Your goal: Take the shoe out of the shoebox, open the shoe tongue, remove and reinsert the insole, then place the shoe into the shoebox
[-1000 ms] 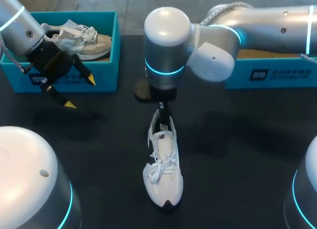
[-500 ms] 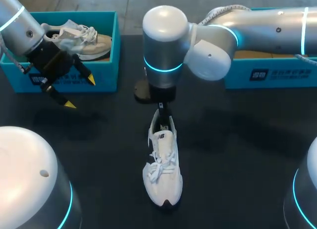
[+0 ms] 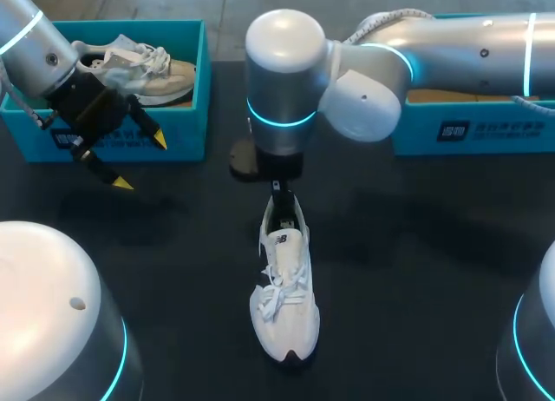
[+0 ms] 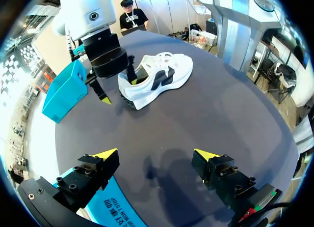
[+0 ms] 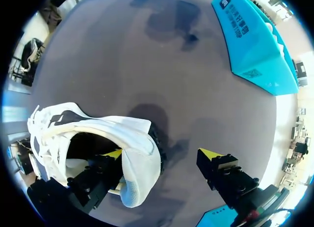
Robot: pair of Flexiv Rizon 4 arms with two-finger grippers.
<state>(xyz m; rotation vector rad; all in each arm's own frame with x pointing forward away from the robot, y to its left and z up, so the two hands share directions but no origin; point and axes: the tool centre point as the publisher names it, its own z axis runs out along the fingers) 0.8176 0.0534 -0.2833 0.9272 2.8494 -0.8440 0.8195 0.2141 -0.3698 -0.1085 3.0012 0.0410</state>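
One finger of right claw [image 5: 162, 154] inside shoe [image 5: 105, 125] heel | other outside, apart

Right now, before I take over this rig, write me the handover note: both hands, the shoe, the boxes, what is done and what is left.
Left hand: open and empty, above the table in front of the left shoebox, which holds a second shoe.
Right hand: open, with one finger inside the heel opening of the white shoe and the other outside behind the heel. It has no grip.
White shoe: upright mid-table.
Right shoebox: far right, partly hidden by the right arm.
Done: shoe out of its box.
Insole: cannot tell its state.
Left: at least returning the shoe to the box.
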